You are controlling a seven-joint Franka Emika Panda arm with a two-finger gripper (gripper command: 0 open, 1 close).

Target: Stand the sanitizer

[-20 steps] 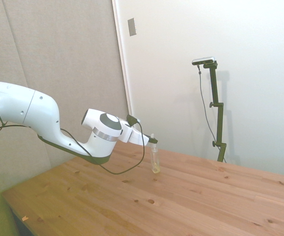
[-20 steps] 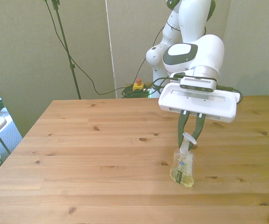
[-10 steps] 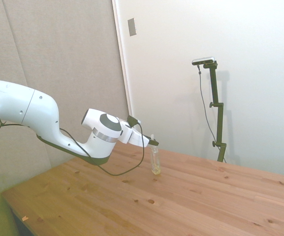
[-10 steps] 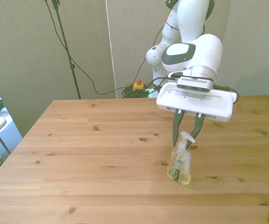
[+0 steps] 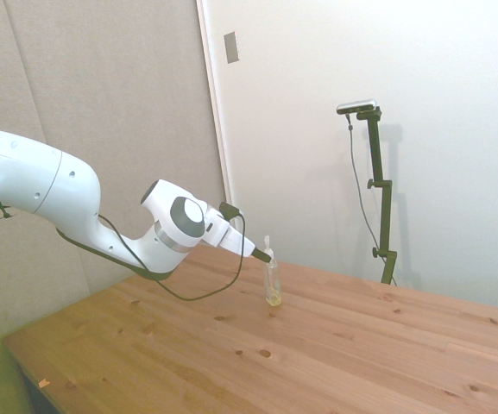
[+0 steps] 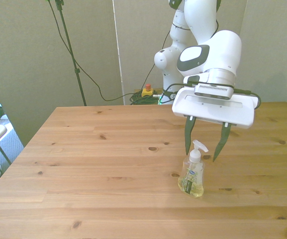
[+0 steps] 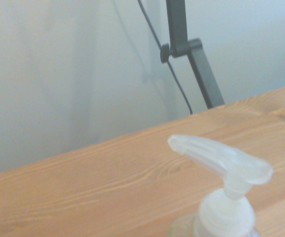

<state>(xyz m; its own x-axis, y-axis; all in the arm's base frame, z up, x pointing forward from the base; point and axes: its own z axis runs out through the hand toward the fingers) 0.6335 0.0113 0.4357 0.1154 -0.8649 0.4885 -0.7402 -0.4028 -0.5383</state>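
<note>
Wooden table (image 6: 98, 164), pale knotty planks, with the sanitizer (image 6: 192, 175) upright on it, toward the front view's right.

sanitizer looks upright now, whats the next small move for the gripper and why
Probably lift the gripper straight up and back. The sanitizer stands upright on the table, and the fingers are spread either side of its pump top without touching, so a sideways move might tip it.
</note>
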